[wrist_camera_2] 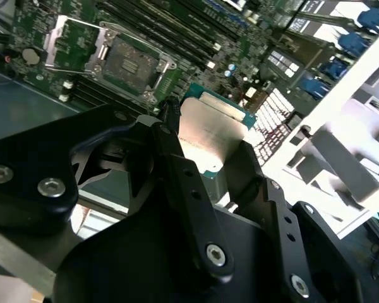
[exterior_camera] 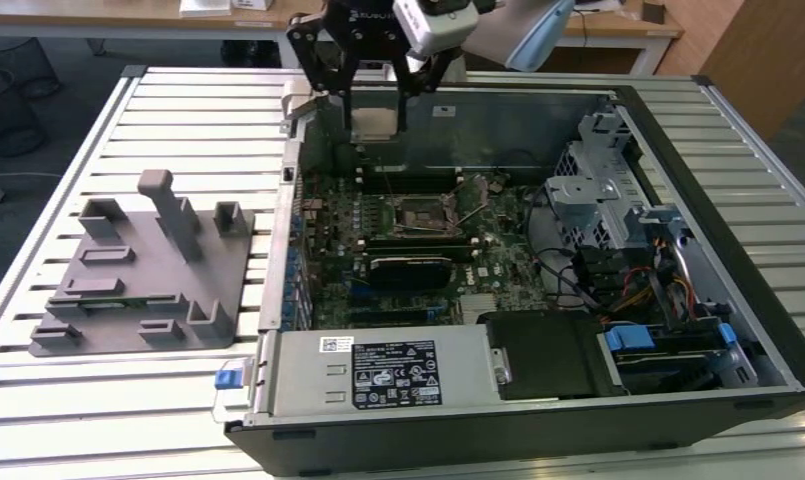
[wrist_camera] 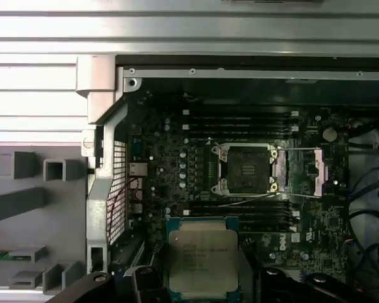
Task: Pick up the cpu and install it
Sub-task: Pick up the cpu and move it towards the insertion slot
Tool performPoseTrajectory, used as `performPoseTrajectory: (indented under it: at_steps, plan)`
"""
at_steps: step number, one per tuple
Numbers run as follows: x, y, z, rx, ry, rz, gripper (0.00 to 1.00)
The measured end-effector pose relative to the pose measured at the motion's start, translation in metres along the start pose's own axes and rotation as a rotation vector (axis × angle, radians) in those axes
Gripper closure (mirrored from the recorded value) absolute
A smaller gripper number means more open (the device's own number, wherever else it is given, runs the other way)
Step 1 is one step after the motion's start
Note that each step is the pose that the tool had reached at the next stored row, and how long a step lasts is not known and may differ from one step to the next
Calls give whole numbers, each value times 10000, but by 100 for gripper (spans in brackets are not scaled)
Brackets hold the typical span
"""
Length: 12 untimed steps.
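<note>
The gripper [exterior_camera: 375, 124] pinches the cpu [wrist_camera: 202, 257] by two sides. It holds it up in the air above the board [exterior_camera: 502, 255], apart from the open socket [wrist_camera: 246, 168]. If the cpu tips or slips, it could land crooked and hurt the socket.

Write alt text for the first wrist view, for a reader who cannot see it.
The end effector grips the cpu by two opposite edges, its silver top facing the camera, over the motherboard of an open computer case. On the board, the socket sits empty with its metal frame swung open beside it.
</note>
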<state>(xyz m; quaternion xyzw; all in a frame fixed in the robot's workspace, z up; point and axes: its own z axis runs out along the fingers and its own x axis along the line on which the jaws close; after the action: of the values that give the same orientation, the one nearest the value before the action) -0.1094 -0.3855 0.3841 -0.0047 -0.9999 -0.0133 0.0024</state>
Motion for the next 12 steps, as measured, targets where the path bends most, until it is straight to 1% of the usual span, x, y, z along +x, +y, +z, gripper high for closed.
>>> performPoseTrajectory:
  at_steps: [4, 7, 12]
  plan:
    - [-134, 49, 5, 0, -1, 0, 47]
    - [-211, 102, 8, 0, -2, 0, 47]
    - [-266, 223, 18, 0, -7, 1, 47]
